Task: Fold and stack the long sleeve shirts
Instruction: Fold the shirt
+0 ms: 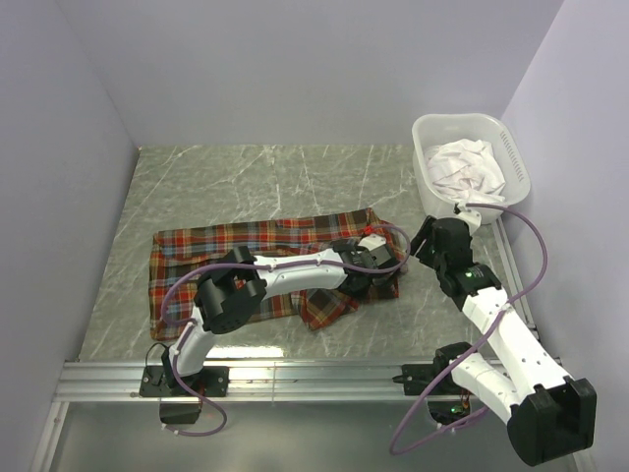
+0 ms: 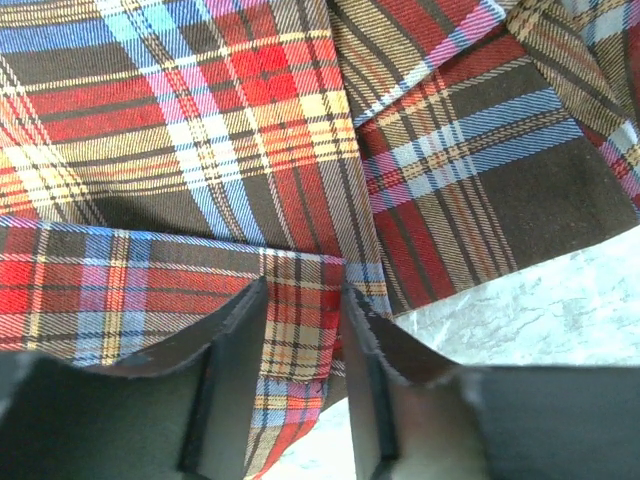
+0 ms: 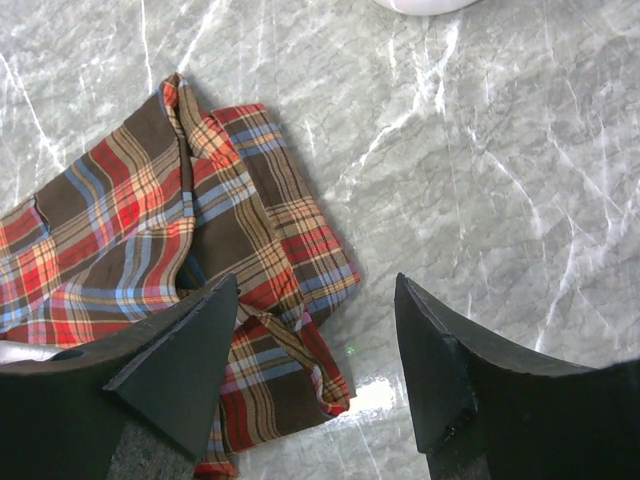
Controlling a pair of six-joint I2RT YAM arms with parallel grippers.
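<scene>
A red, orange, teal and dark brown plaid long sleeve shirt (image 1: 226,246) lies spread across the middle of the table. My left gripper (image 1: 371,264) reaches over to its right end. In the left wrist view the left gripper (image 2: 305,290) is part open around a strip of the shirt (image 2: 250,120) that runs between the fingers. My right gripper (image 1: 429,241) hovers just right of the shirt. In the right wrist view it (image 3: 316,282) is open and empty above the bare table, with the shirt's bunched right end (image 3: 120,220) below its left finger.
A white basket (image 1: 432,128) holding crumpled white cloth (image 1: 470,167) stands at the back right. Its edge shows at the top of the right wrist view (image 3: 420,3). A metal rail (image 1: 295,374) runs along the near table edge. Grey walls close in three sides.
</scene>
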